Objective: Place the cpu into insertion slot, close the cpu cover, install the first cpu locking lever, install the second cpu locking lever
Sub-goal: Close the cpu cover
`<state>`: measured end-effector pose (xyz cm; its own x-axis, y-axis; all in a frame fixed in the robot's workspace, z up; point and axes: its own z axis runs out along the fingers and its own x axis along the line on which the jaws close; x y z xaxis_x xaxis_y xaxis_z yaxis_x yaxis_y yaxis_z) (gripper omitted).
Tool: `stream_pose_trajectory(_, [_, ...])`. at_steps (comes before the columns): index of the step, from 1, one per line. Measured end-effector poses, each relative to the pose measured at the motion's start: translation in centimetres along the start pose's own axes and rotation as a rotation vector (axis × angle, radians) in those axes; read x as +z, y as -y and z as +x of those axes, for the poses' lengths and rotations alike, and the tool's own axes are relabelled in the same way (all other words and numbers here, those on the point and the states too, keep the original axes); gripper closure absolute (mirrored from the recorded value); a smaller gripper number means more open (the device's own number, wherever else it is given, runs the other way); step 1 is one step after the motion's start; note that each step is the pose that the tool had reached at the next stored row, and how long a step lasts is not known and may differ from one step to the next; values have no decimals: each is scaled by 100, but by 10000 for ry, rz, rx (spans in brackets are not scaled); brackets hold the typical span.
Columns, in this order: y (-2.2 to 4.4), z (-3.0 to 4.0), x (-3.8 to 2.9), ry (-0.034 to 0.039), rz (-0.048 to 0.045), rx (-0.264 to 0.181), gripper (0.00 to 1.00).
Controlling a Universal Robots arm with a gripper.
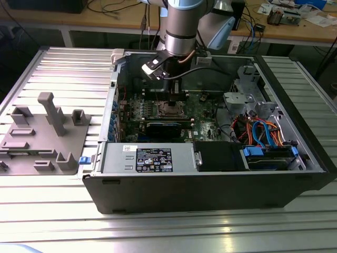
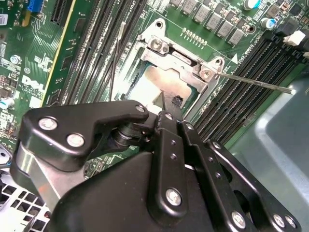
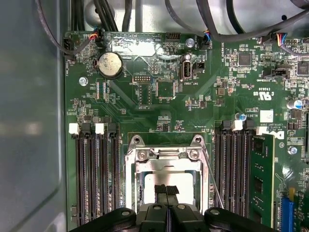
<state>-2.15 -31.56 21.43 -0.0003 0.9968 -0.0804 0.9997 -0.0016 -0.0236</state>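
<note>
Silver-grey metal shows through the square window of the cpu cover, and I take that to be the cpu lying in the insertion slot with the cover lowered over it. From here, the first two steps look done.

The end effector hangs right over that window. Its two black fingers are pressed together with no gap I can make out and nothing between them. The tips are at the cpu's top, but I cannot tell whether they touch it or sit just above.

The levers look like the work that is left. In the second wrist view one thin rod, a locking lever, sticks out from the socket's corner across the memory slots, which I read as unlatched. A second thin rod runs along the socket's opposite side, and I cannot say whether it is hooked down.

Taking the exterior view as a clock face centred on the computer case, the socket sits a little toward eleven o'clock. A grey fixture plate rests on the bench out at nine o'clock, well apart from the work.
</note>
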Motion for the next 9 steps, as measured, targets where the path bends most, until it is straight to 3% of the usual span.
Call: stream_pose_trajectory(9, [-6, -2, -23, 0, 0, 0, 89])
